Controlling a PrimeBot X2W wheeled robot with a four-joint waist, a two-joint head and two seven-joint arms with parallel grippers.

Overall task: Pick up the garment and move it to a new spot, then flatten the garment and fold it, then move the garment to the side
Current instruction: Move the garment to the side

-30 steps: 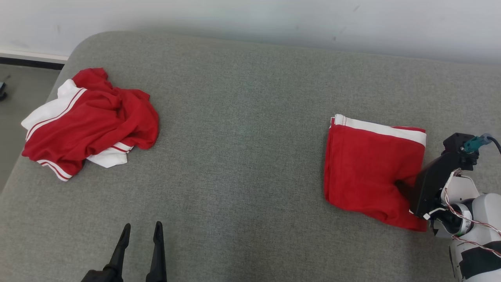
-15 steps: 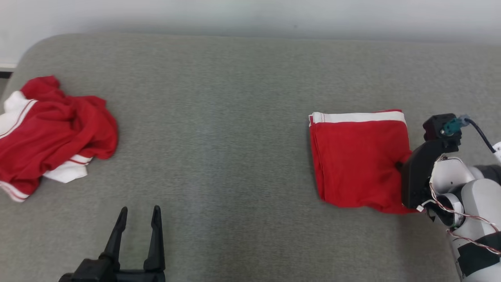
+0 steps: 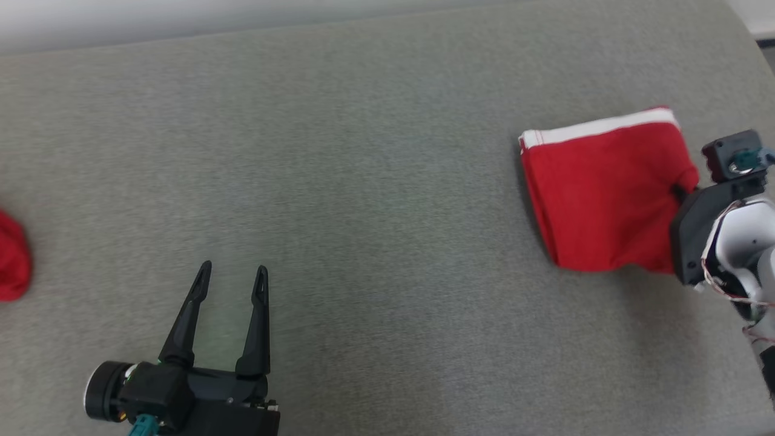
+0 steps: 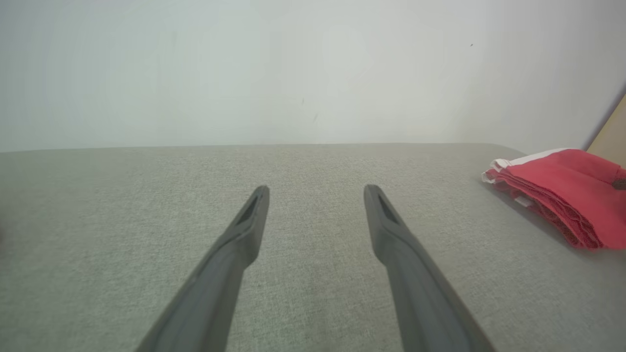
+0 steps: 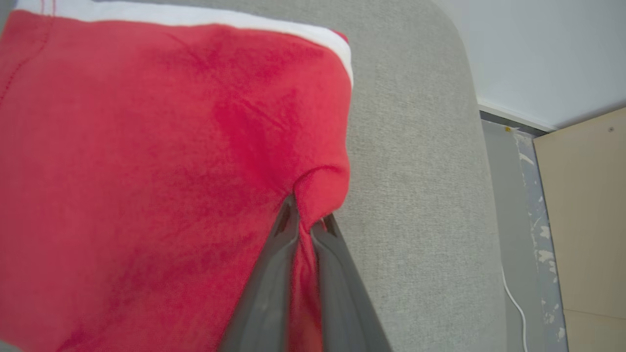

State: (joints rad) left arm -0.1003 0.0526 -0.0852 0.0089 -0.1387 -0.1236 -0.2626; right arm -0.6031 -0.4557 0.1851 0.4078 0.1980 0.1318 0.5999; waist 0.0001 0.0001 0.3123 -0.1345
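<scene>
The folded garment [image 3: 605,200], red with a white band along its far edge, lies toward the upper right of the head view on the grey fabric-covered bench [image 3: 375,181]. It forms a rough rectangle, its layers stacked and showing as thin red and white edges in the left wrist view, where it sits at the right edge of the frame.

The right gripper [image 5: 305,220] comes in from the right side of the head view, its black body and pale forearm just beside the garment's right edge. In the right wrist view its two dark fingers [image 5: 274,274] are clenched together on a small pinch of red cloth at that edge, and the fabric bunches into a raised fold just above the tips. To the right of that view the bench ends in a rounded corner, with a grey floor [image 5: 503,195], a thin white cable [image 5: 518,308] and a pale wooden panel [image 5: 582,220] beyond it.

The left gripper [image 3: 233,275] is at the lower left of the head view, well apart from the garment, pointing up the frame. Its fingers are spread wide, with bare bench between them and no cloth in them. A white wall [image 4: 293,73] rises behind the bench in the left wrist view.

A bit of another red cloth [image 3: 12,260] shows at the far left edge of the head view.
</scene>
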